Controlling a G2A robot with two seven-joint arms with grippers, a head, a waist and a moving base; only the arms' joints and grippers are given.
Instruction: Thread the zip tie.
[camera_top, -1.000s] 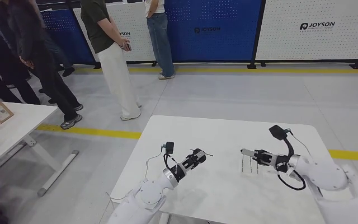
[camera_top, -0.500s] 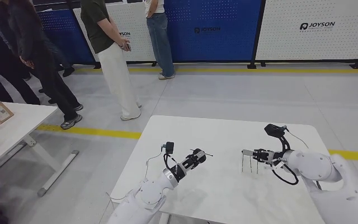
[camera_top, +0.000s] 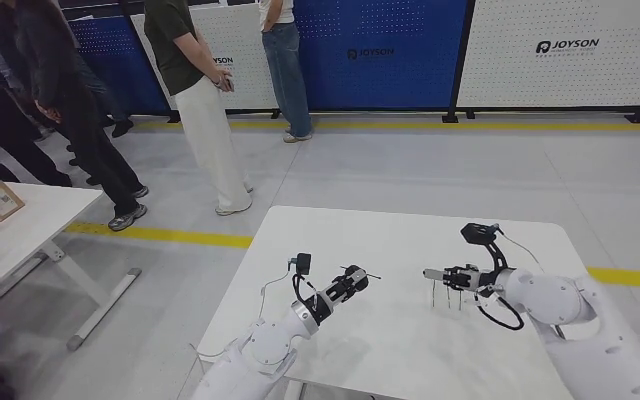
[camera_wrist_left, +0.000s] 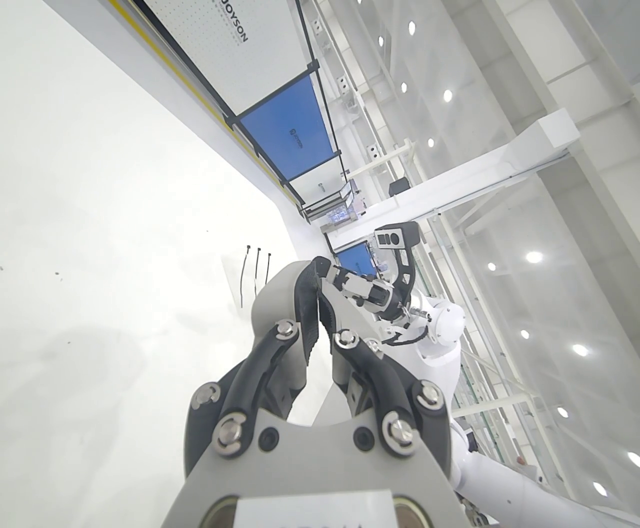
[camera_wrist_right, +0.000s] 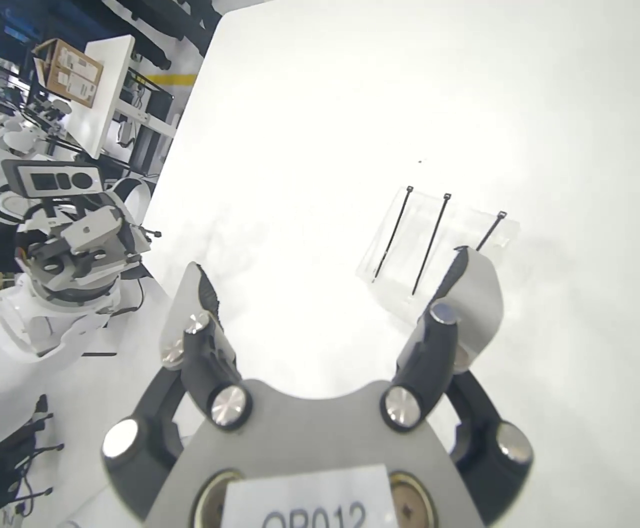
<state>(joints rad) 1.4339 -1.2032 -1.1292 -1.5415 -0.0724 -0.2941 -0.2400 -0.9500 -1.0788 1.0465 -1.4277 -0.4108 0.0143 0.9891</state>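
Zip ties (camera_wrist_right: 430, 245), three of them, are lying side by side and roughly parallel on a clear sheet (camera_wrist_right: 415, 225), on the right half of the white table (camera_top: 400, 240). All three are black and thin, with their heads pointing the same way. They are lying apart from each other, not touching. In the top view the same three (camera_top: 446, 295) are showing as short dark lines just under the right gripper (camera_top: 437, 274).

Right gripper (camera_wrist_right: 332, 270) is standing open with its two fingers spread wide. One finger (camera_wrist_right: 470, 280) is covering the lower part of the third tie, and the other finger (camera_wrist_right: 200, 290) is sitting well off the sheet over bare table. Whether it is touching the sheet is not clear.

Left gripper (camera_top: 355, 280) is sitting near the middle of the table, well apart from the three ties. Its fingers (camera_wrist_left: 305, 300) are pressing together, clamping a fourth zip tie (camera_top: 362, 271). This thin black strip is sticking out from the fingertips on both sides. From the right wrist camera its head end (camera_wrist_right: 151, 233) is poking out beside the closed left gripper (camera_wrist_right: 87, 245).

Count is four zip ties in total, three on the sheet and one being held, plus one clear sheet and two grippers. From the left wrist camera the three ties (camera_wrist_left: 257, 270) are lying on the table beyond the closed fingertips.
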